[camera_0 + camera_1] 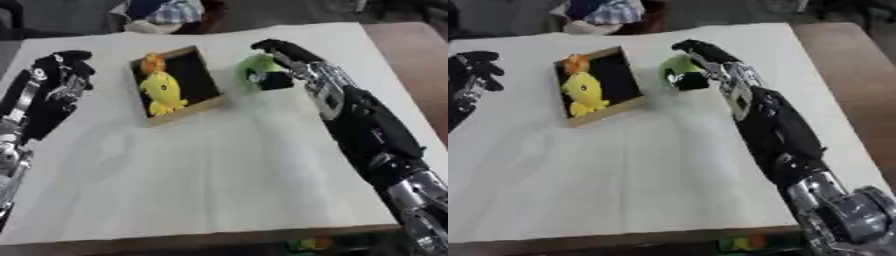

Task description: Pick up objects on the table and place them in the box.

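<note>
The right robot hand [278, 62] has its fingers open around a green toy [256, 70] just to the right of the box [179, 85], so the box lies a little way to its left, with yellow toys [162, 90] inside.

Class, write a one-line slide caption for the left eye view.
Right hand open at a green toy beside the box holding a yellow toy; left hand idle.

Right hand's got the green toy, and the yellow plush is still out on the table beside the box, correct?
Not quite. The right hand doesn't hold the green toy yet, and the yellow plush already lies inside the box, with an orange toy above it. The left eye view shows it.
</note>
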Available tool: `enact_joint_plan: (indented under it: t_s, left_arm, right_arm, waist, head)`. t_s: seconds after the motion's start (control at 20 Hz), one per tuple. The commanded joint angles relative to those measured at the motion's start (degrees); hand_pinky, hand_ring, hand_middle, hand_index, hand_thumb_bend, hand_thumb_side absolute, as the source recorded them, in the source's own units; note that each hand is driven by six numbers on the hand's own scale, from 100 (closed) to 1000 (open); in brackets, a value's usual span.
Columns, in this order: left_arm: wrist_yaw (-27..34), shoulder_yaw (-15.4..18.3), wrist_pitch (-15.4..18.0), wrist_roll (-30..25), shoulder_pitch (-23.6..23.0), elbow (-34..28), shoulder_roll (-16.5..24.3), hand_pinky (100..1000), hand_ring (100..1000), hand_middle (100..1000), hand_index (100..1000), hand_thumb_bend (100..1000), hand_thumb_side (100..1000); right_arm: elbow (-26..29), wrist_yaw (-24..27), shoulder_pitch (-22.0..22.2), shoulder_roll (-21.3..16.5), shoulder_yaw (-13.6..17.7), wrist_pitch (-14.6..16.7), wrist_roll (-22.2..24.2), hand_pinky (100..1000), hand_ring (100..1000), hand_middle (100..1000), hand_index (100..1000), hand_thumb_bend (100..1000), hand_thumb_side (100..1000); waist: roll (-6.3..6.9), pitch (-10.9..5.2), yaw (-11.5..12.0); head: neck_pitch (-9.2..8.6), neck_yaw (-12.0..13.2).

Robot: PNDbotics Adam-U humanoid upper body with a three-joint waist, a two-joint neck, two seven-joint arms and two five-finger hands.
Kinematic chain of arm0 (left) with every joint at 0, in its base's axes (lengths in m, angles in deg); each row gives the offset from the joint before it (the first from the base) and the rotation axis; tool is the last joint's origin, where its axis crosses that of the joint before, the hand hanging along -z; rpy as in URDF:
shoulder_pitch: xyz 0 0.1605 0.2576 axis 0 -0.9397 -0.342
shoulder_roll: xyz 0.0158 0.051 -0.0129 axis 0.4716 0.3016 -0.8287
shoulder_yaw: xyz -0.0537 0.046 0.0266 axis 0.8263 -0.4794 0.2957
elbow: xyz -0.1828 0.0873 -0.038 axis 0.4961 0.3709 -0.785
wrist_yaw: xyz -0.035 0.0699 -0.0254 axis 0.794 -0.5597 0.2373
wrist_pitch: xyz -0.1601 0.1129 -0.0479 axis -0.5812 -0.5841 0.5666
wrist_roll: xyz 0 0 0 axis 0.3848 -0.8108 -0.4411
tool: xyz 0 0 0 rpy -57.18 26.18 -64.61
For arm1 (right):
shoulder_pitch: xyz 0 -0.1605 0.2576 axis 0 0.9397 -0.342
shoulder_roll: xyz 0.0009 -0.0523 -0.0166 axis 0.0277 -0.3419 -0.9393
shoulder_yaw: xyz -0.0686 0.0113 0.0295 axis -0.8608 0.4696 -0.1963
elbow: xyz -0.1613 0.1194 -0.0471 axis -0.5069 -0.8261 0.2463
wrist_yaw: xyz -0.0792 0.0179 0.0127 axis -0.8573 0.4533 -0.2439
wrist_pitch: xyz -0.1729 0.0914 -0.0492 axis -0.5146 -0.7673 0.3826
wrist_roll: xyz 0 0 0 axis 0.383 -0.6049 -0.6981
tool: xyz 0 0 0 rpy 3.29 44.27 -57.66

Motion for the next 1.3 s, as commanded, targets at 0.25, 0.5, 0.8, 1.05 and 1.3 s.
enact_joint_plan:
  t_s: [0.25, 0.5, 0.8, 1.05, 1.3]
  left_arm:
    - [0.06, 0.77, 0.21, -0.04, 0.06, -0.24, -0.25, 635, 557, 602, 824, 100, 831]
    - [0.13, 0.71, 0.13, -0.07, -0.19, -0.02, -0.64, 634, 556, 602, 826, 100, 834]
    - [0.08, 0.51, 0.14, -0.32, -0.48, 0.24, -0.89, 634, 556, 602, 827, 100, 839]
    - [0.01, 0.5, 0.11, -0.4, -0.63, 0.37, -1.02, 634, 556, 602, 828, 100, 841]
    - [0.01, 0.61, 0.1, -0.31, -0.7, 0.41, -1.12, 634, 556, 602, 827, 100, 840]
  right_arm:
    - [-1.96, -6.56, -2.0, 1.46, 2.08, -2.39, -3.16, 922, 950, 952, 968, 152, 566]
    - [-2.85, -8.87, -1.75, 1.97, 2.99, -4.27, -5.07, 930, 961, 953, 964, 100, 461]
    - [-4.29, -10.5, -1.58, 1.55, 3.71, -6.44, -5.23, 899, 935, 938, 958, 100, 327]
    - [-4.91, -9.56, -1.44, 1.13, 4.31, -7.11, -4.54, 778, 791, 845, 901, 100, 100]
    - [-3.51, -7.94, -1.7, 0.71, 4.0, -6.09, -6.94, 619, 561, 495, 661, 100, 100]
  waist:
    - [-0.17, -1.71, 0.57]
    - [-0.14, -1.65, 0.93]
    - [-0.22, -1.6, 1.07]
    - [-0.26, -1.58, 1.12]
    - [-0.37, -1.59, 1.18]
  head:
    - [-0.14, -0.24]
    - [-0.14, -0.31]
    - [-0.14, -0.16]
    - [-0.14, -0.03]
    - [-0.14, 0.01]
